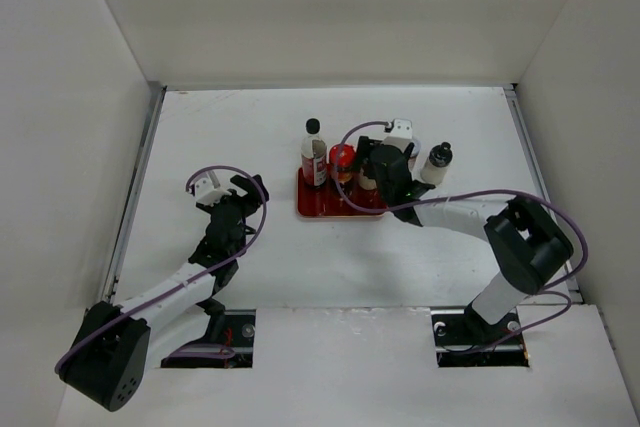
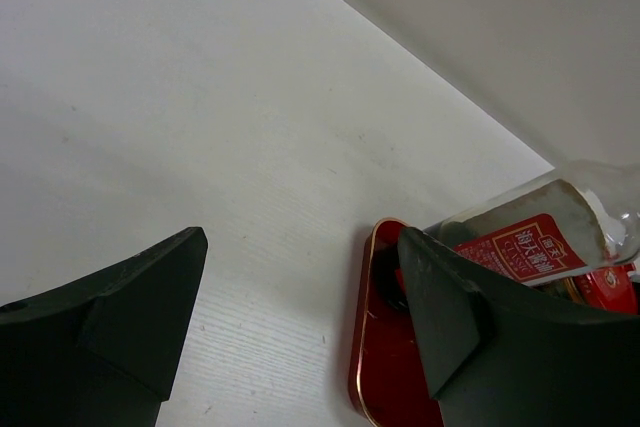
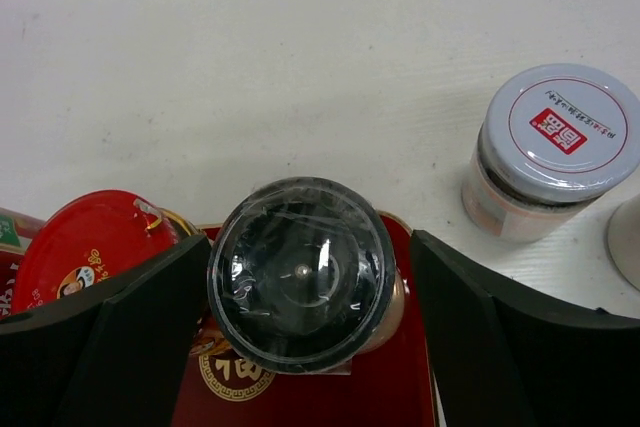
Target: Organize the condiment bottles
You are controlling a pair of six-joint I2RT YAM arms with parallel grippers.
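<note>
Left gripper [image 2: 300, 247]: we see its fingers spread wide with nothing between them, over the table [image 1: 250, 137] left of the tray [image 2: 385, 347].
Right gripper [image 3: 310, 247]: fingers apart, one on each side of the dark-capped bottle [image 3: 300, 272], with a gap showing on one side.
Dark-capped bottle: upright on the tray, just beside the red-capped jar [image 3: 90, 247].
Tall bottle [image 2: 520, 247]: on the tray; its red label has Chinese characters we cannot read.
White-lidded jar [image 3: 560, 132]: on the table off the tray; there is a red square sticker with characters on its lid.

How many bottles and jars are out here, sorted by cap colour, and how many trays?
Dark caps: 3 (tall slim black-capped bottle, dark-knobbed bottle, grey-capped shaker)
Red cap: 1 (red-capped jar)
Pinkish-white lid: 1 (pinkish-white-lidded jar)
Flat red rectangular tray: 1
Total: 6
</note>
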